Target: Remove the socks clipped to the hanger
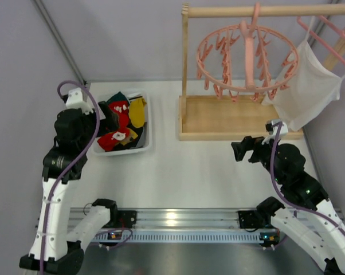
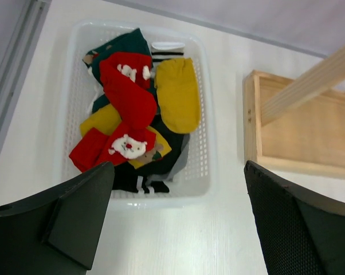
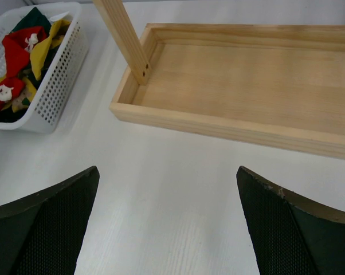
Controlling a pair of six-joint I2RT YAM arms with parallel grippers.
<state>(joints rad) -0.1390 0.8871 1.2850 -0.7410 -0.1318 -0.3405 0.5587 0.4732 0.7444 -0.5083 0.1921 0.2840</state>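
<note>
Left tool (image 2: 177,177), jaws wide, above the socks (image 2: 132,106) in the basket (image 2: 205,114)

The bench (image 1: 178,172) lies bare in a broad band from the rail (image 1: 178,219) at its near edge up to the basket (image 1: 149,123) and the rack's wooden base (image 1: 241,117). Between those two a free lane runs toward the far edge. The left gripper (image 2: 179,172), jaws spread wide, hangs over the basket, whose walls and heap of socks (image 2: 132,109) fill the far left part. The right gripper (image 3: 168,172), also spread, has bare bench beneath it and the base's low front wall ahead. Over the base, the post (image 1: 185,57) at its left end, the crossbar (image 1: 230,10), the round hanger (image 1: 250,57) with its dangling pegs and the shirt (image 1: 310,86) at the right end crowd the space.
</note>
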